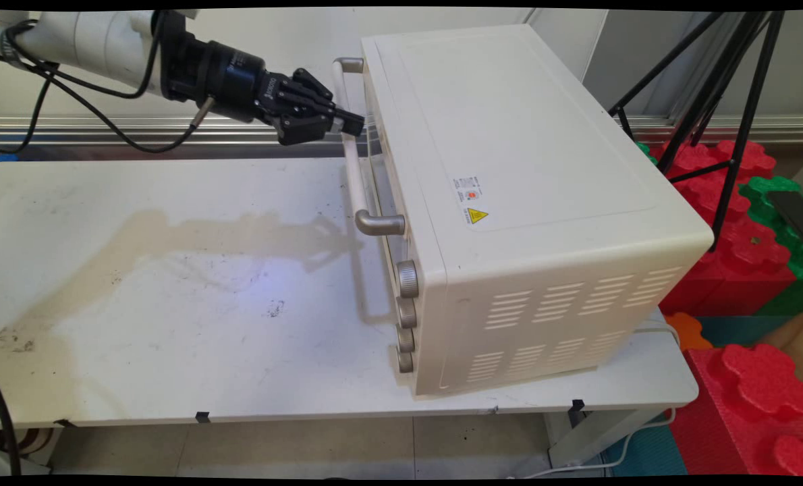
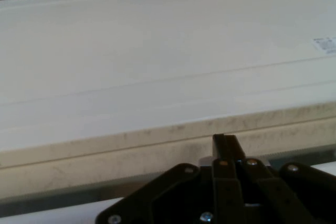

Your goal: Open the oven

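Note:
A cream toaster oven (image 1: 523, 169) stands on the right half of the white table (image 1: 172, 324), its door facing left. The door carries a long pale handle (image 1: 355, 175) on metal brackets, with several metal knobs (image 1: 407, 278) beside it. My black gripper (image 1: 354, 123) comes in from the upper left, level with the handle's far part, and its tips reach over the bar to the door's top edge. In the hand view the gripper (image 2: 226, 142) is shut, fingers pressed together with nothing between them, against the front edge of the oven (image 2: 157, 51).
Black tripod legs (image 1: 732, 101) stand behind the oven at the right. Red and green foam blocks (image 1: 745, 236) are stacked off the table's right end. Black cables (image 1: 71, 94) hang from the arm at upper left. The oven's white cord (image 1: 651, 327) trails off the right edge.

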Robot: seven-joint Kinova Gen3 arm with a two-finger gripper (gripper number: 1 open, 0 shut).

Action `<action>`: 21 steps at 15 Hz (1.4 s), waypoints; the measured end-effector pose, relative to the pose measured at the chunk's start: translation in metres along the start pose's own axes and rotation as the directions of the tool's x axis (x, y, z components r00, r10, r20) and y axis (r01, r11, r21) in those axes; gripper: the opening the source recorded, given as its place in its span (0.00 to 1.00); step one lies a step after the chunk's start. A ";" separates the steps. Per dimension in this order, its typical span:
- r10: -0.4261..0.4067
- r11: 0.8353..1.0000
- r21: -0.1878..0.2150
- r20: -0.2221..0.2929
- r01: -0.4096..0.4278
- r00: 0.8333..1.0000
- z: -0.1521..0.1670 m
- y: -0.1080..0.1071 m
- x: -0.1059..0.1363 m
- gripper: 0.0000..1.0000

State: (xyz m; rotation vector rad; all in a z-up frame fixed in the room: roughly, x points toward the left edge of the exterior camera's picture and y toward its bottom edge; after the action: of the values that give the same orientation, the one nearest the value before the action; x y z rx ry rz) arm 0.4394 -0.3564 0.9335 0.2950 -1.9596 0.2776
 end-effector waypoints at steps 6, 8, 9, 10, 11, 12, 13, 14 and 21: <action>-0.008 1.000 0.002 0.006 0.008 1.000 0.013 0.001 -0.004 0.00; -0.010 1.000 0.004 0.010 0.010 1.000 0.015 0.001 -0.006 0.00; -0.010 1.000 0.005 0.013 0.010 1.000 0.016 0.001 -0.007 0.00; -0.011 1.000 0.006 0.017 0.010 1.000 0.015 0.001 -0.008 0.00; -0.011 1.000 0.007 0.019 0.010 1.000 0.015 0.001 -0.009 0.00; -0.011 1.000 0.006 0.022 0.011 1.000 0.015 0.001 -0.011 0.00; -0.011 1.000 0.005 0.024 0.011 1.000 0.013 0.001 -0.012 0.00; -0.010 1.000 0.004 0.028 0.010 1.000 0.011 0.002 -0.013 0.00; -0.006 1.000 -0.002 0.052 0.006 0.999 -0.006 0.004 -0.025 0.00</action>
State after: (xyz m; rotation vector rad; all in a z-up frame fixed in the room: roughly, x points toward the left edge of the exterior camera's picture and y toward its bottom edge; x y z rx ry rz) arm 0.4525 -0.3489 0.9127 0.3090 -2.0100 0.2661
